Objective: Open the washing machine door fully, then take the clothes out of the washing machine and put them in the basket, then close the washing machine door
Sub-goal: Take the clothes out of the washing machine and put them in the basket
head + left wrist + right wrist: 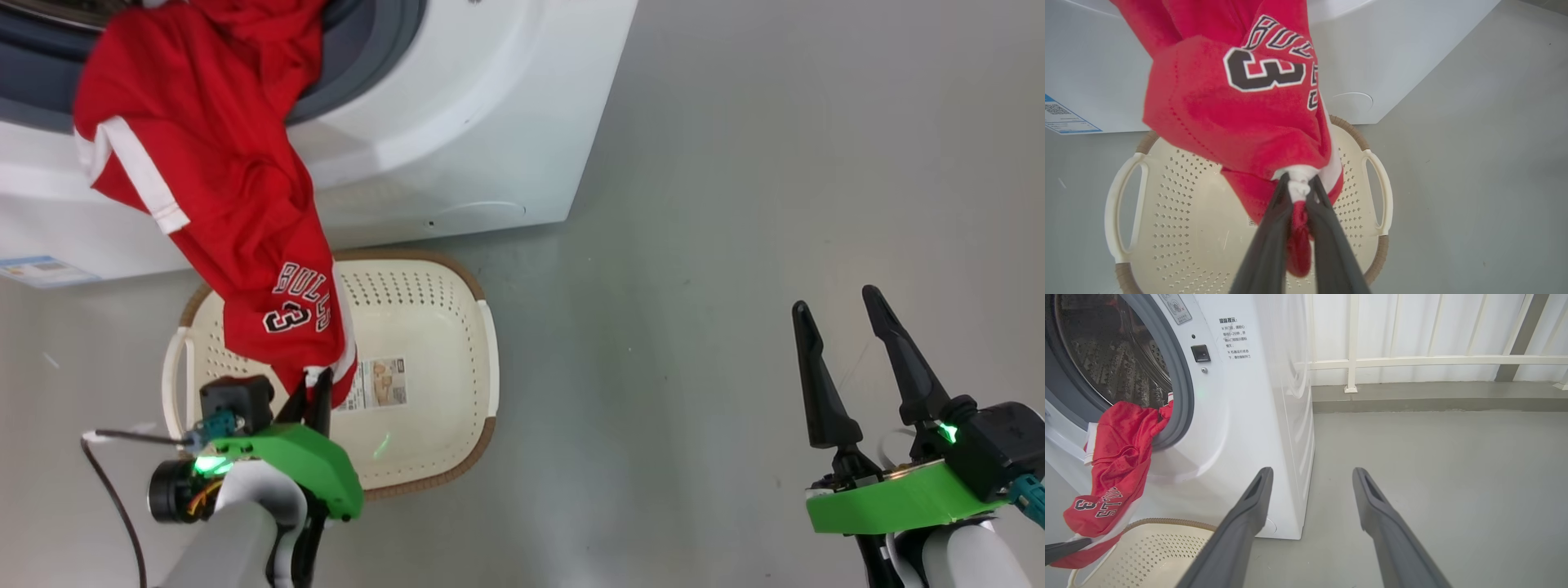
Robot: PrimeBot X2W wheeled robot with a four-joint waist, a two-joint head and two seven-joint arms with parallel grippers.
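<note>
One basket [488, 359], one washing machine [490, 122]

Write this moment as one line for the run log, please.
step: unloading | left pincer: shut on jersey hem, above basket | jersey: upper end in washer mouth | right pincer: open, empty, aside

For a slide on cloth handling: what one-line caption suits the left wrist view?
Left tool, shut on the red jersey, holds it above the cream basket by the white washing machine.
</note>
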